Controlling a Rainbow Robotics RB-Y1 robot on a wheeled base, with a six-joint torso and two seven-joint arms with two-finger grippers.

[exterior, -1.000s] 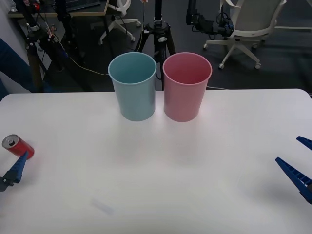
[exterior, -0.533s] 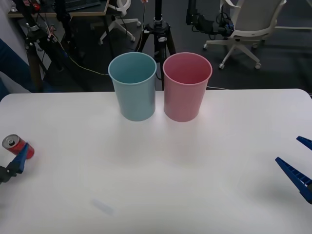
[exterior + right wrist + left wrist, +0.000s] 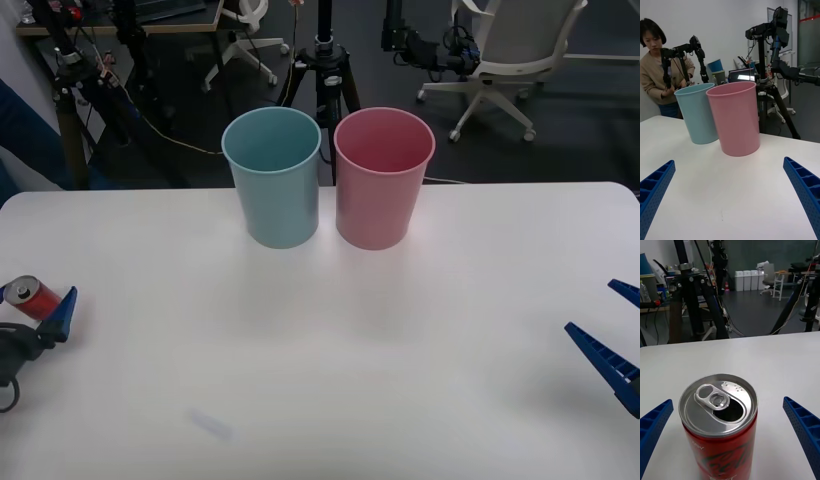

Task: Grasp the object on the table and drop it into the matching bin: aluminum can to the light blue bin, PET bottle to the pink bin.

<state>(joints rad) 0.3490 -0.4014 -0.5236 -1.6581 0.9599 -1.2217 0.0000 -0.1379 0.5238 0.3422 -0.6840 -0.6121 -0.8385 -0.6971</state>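
Observation:
The aluminum can point(image 3: 32, 298), small and red with a silver top and pull tab, stands upright at the far left edge of the white table point(image 3: 330, 330). My left gripper point(image 3: 40, 308) is open around it. In the left wrist view the can point(image 3: 720, 435) sits between the two blue fingers of the left gripper point(image 3: 727, 405), with a gap on each side. The light blue bin point(image 3: 273, 178) and the pink bin point(image 3: 383, 178) stand side by side at the back middle. My right gripper point(image 3: 590, 306) waits open at the right edge. In the right wrist view, the right gripper point(image 3: 729, 162) faces the pink bin point(image 3: 735, 118) and the light blue bin point(image 3: 696, 112).
The table's left edge runs close beside the can. Camera tripods point(image 3: 322, 60), cables and an office chair point(image 3: 505, 55) stand on the floor beyond the far edge. Bare tabletop lies between the can and the bins.
My left gripper has pushed forward, so its visible blue finger now stands along the can's right side instead of in front of it. The right arm has stayed still.

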